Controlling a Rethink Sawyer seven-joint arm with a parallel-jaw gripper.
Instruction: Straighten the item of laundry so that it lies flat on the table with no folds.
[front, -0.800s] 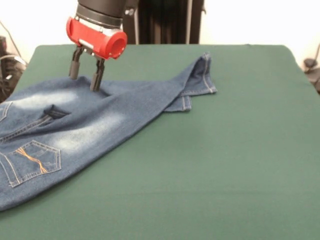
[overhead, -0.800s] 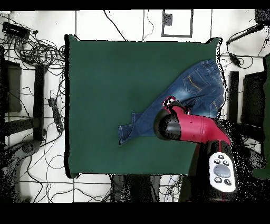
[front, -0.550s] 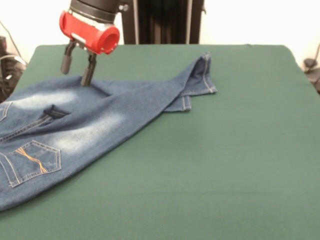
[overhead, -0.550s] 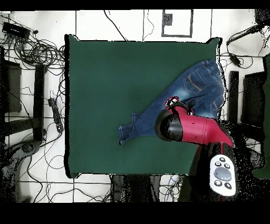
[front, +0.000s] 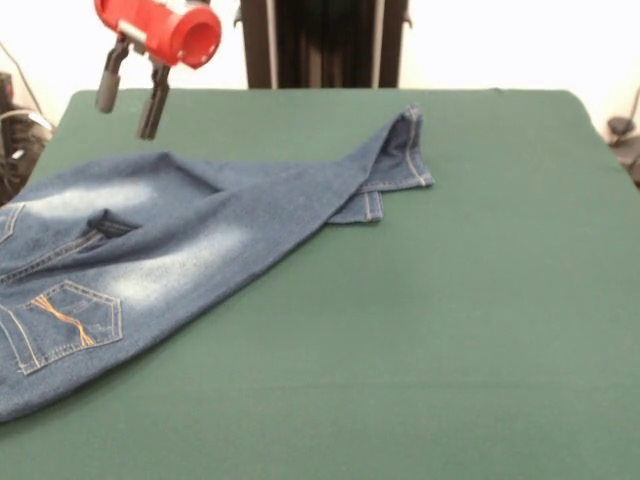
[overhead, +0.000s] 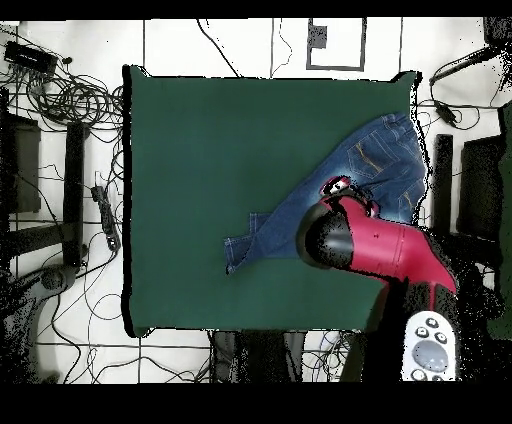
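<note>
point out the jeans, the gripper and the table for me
jeans (front: 180, 250), front view, on the faded seat area.
gripper (front: 128, 105), front view, midway between its two dark tips, above the jeans.
table (front: 480, 300), front view, on bare green cloth right of the jeans.

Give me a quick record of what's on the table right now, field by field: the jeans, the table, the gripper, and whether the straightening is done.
item: jeans, blue denim with faded patches
position: toward one side of the table, waist end running off the front view's left edge
legs: overlapping, hems stacked
folds: yes, a crease near the seat and one leg over the other
gripper: open, empty, raised above the denim, not touching
task state: not yet flat
</note>
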